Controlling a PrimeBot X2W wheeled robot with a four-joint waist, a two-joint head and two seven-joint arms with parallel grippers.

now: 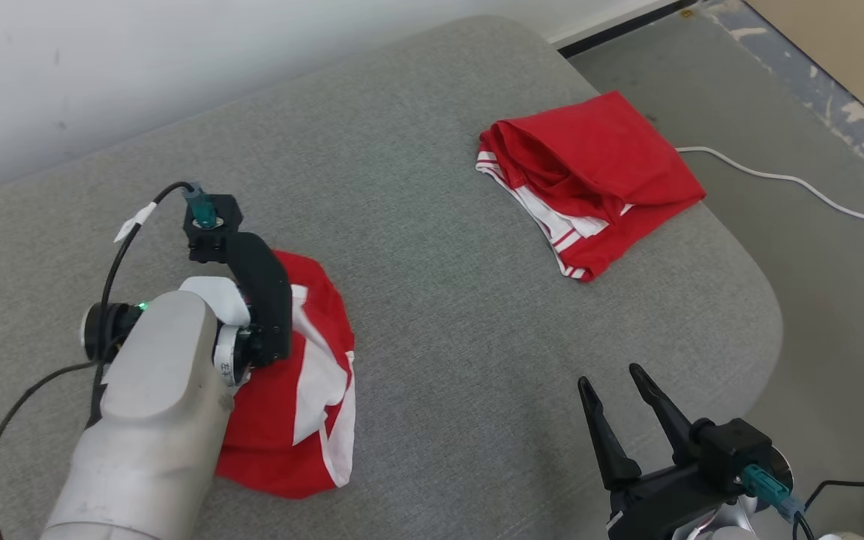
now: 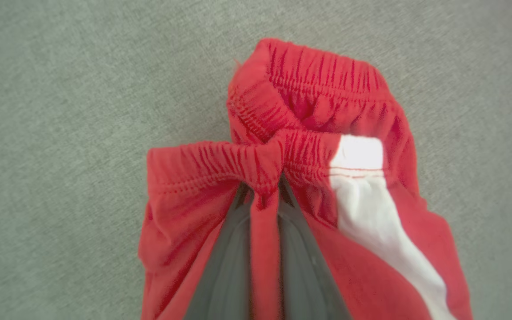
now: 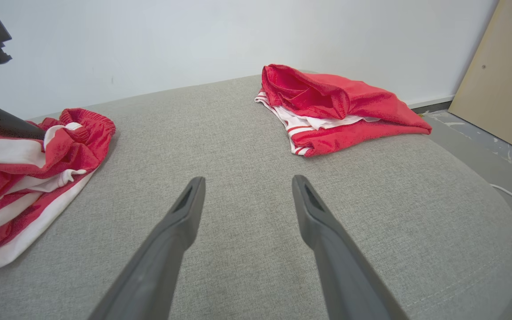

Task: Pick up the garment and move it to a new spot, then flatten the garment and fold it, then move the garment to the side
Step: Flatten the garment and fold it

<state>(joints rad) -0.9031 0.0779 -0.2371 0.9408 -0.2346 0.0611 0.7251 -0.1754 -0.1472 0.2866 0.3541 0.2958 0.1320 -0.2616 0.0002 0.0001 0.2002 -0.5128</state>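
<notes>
Between the left gripper (image 2: 265, 190) tips sits the red garment (image 2: 185, 178), waistband pinched tight; the right gripper (image 3: 247, 182) gapes wide.

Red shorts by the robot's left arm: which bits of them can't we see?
1) Left wrist view: the left end effector pinches the waistband of the red shorts; their legs are cut off by the bottom edge.
2) Head view: the pale forearm covers part of them and the pinch itself.
3) Right wrist view: the left edge cuts them off.
</notes>
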